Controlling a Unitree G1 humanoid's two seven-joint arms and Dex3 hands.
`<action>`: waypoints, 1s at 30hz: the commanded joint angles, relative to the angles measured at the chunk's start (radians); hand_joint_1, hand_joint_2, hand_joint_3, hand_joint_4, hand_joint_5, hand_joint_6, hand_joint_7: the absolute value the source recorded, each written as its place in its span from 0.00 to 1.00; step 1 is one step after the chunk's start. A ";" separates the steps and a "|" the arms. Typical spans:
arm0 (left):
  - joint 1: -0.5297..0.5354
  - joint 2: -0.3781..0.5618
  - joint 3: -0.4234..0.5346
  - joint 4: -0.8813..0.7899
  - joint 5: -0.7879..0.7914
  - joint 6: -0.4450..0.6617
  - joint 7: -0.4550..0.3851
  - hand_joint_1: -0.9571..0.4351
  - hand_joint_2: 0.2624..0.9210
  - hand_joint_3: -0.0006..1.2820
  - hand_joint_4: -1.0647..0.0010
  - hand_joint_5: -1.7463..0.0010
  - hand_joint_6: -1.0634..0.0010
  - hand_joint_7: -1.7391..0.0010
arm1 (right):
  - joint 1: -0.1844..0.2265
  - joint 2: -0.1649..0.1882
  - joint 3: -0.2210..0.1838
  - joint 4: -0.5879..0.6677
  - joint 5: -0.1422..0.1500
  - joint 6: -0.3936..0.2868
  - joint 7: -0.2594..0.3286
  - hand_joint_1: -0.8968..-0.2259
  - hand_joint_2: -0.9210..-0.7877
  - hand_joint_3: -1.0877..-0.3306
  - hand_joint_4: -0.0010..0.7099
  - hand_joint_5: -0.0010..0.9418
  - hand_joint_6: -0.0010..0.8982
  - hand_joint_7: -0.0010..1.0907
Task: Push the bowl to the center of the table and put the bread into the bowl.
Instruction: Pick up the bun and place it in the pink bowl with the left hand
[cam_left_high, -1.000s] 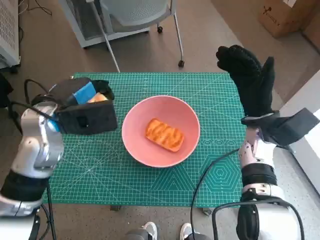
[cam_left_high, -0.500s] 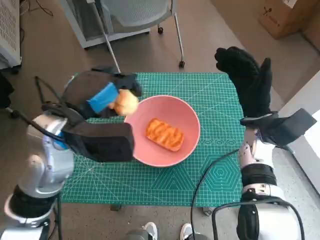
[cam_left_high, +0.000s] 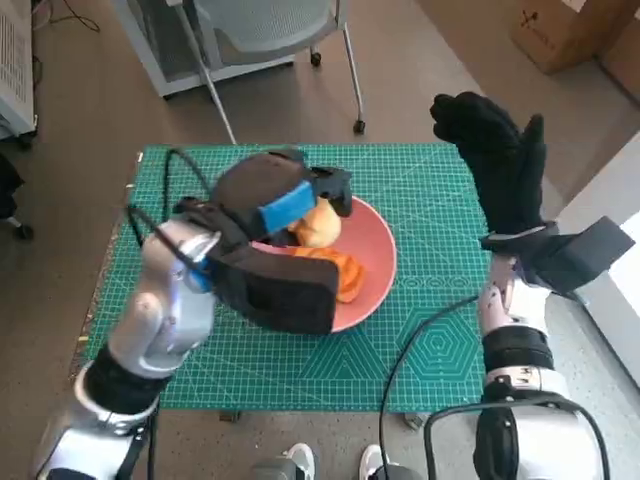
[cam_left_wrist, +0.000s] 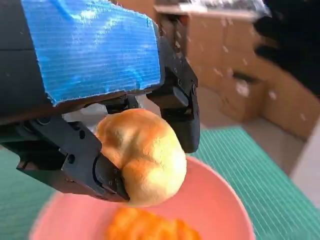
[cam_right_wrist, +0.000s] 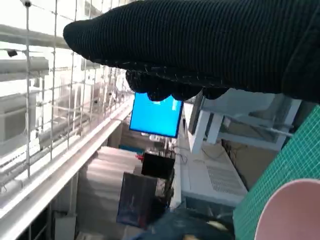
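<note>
The left hand (cam_left_high: 290, 205) gripped a round bread roll (cam_left_wrist: 142, 155) between its fingers (cam_left_wrist: 180, 107) and held it over the pink bowl (cam_left_high: 375, 260), probably so it could drop straight in. The bowl sat near the middle of the green cutting mat (cam_left_high: 440, 340), and an orange-glazed piece of bread (cam_left_high: 340, 268) already lay inside. The right hand (cam_left_high: 495, 160) stood raised past the table's far right corner, fingers spread and holding nothing, apparently kept out of the way. No brand, label or legible writing showed on the bowl or the bread
</note>
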 joint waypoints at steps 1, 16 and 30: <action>-0.015 -0.013 -0.005 0.063 -0.003 -0.044 0.028 0.69 1.00 0.02 0.30 0.31 0.35 0.43 | 0.036 -0.005 -0.001 -0.005 -0.001 0.010 0.007 0.33 0.00 0.51 0.25 0.00 0.37 0.00; 0.014 -0.069 0.071 0.110 -0.151 0.053 -0.041 0.74 0.88 0.10 0.67 0.71 0.66 0.92 | 0.046 -0.006 -0.009 -0.040 0.003 0.005 -0.008 0.37 0.00 0.50 0.26 0.00 0.37 0.00; 0.085 -0.047 0.122 0.083 -0.201 0.016 0.034 0.48 0.81 0.01 0.92 1.00 0.80 1.00 | 0.034 0.012 -0.013 -0.055 0.012 0.003 -0.008 0.37 0.00 0.50 0.26 0.00 0.38 0.01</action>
